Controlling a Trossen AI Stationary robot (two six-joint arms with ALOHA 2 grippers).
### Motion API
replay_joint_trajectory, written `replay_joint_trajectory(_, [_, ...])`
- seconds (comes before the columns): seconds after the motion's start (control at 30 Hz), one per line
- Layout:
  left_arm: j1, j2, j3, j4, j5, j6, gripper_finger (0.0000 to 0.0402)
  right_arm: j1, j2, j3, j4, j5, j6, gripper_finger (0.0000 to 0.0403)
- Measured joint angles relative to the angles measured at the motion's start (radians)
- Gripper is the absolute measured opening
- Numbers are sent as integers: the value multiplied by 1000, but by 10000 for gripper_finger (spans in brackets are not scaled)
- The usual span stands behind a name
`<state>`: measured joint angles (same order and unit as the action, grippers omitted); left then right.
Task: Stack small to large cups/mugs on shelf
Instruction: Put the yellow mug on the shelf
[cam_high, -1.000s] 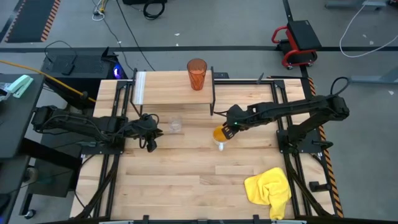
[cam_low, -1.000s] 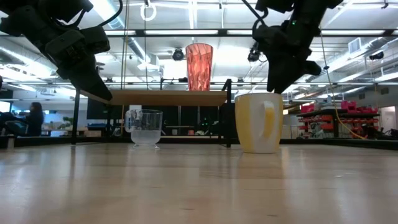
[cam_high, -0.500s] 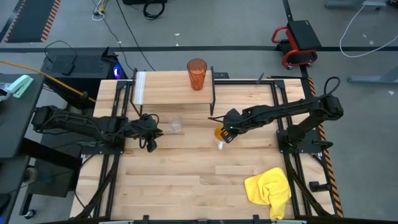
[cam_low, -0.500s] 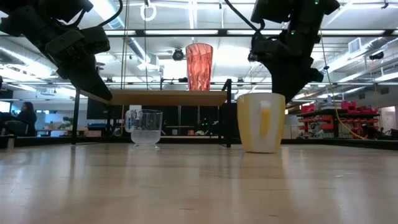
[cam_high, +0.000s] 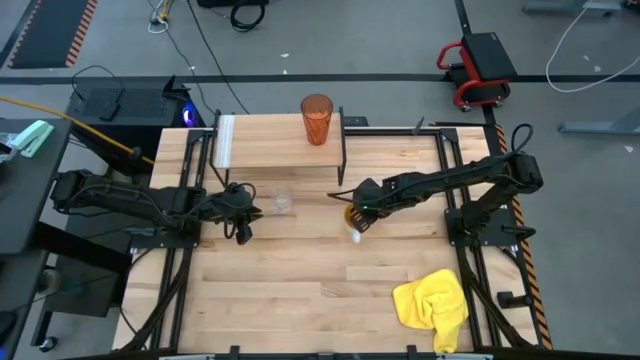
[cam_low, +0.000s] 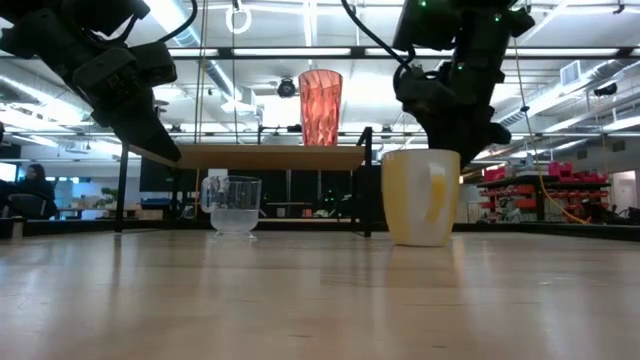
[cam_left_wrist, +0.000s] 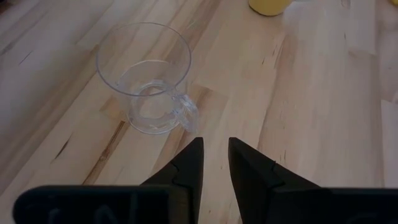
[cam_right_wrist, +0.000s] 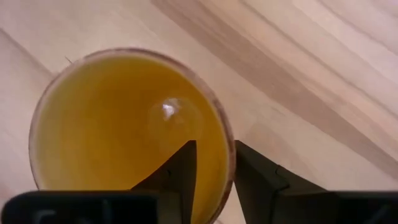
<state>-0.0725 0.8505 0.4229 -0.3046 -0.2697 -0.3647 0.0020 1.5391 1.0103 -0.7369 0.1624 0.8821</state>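
Grey concrete floor (cam_high: 380, 45) all around the wooden table (cam_high: 300, 290), black cables (cam_high: 215, 40) snaking across it at the far side. A red and black cart (cam_high: 480, 65) sits on the floor beyond the table's far right corner, and there's a striped mat (cam_high: 45, 30) off at the far left. A black box (cam_high: 120, 105) with a blue light stands beside the table's left edge. Level with the tabletop now: long ceiling lights (cam_low: 300, 55) glowing bright overhead, red shelving (cam_low: 525, 190) in the back right, and a person (cam_low: 30, 190) seated far off on the left.
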Motion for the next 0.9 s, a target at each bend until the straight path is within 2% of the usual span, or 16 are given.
replay_joint_trajectory(0.37, [0, 0, 0, 0, 0, 0, 79, 0, 1, 65, 13, 1, -59, 22])
replay_joint_trajectory(0.57, [0, 0, 0, 0, 0, 0, 81, 0, 1, 173, -10, 4, -106, 19])
replay_joint_trajectory(0.9, [0, 0, 0, 0, 0, 0, 74, -15, 0, 423, -159, 69, -191, 18])
